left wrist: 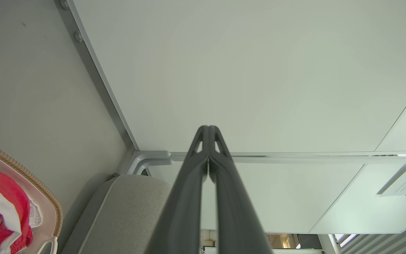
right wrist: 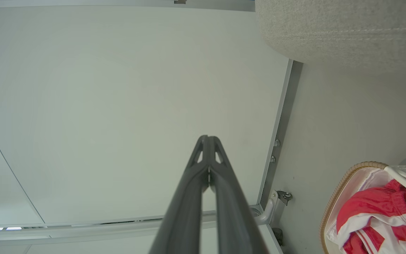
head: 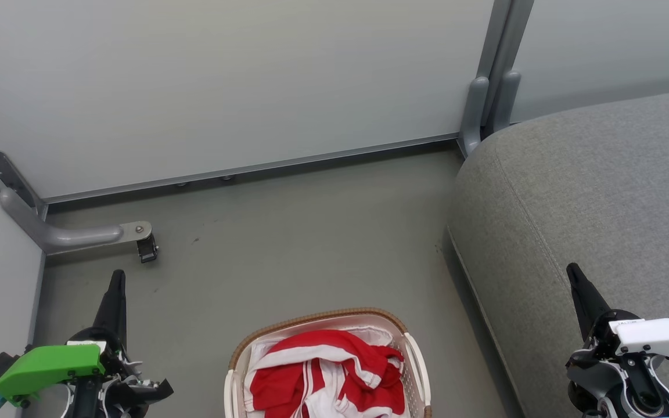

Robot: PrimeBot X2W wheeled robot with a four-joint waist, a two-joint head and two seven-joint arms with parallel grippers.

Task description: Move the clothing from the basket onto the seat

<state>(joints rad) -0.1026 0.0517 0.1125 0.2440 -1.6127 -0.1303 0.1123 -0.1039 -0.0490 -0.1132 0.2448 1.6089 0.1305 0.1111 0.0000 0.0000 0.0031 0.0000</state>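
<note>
My left gripper (head: 117, 281) has its two dark fingers pressed together, tips meeting in a narrow point, and it holds nothing. It points up the head view above the grey floor (head: 288, 232), to the left of the basket (head: 323, 316). My right gripper (head: 574, 273) is closed the same way, fingers flat against each other and empty. In the head view it shows against the grey woven fabric of the seat (head: 590, 191), near the seat's rounded front edge.

The clothing (head: 323, 371) lies crumpled inside the basket: red fabric with white stripes and a white band, bunched over something white beneath it. The basket stands on the floor between my two grippers, low in the head view. Its brown woven rim curves around the far side and a white handle shows on its right. The seat is just to the right of the basket, with a strip of floor between them.

Beyond the basket a pale partition panel (head: 224, 81) stands across the floor, and a small caster (head: 147, 251) sits at its foot on the left.
</note>
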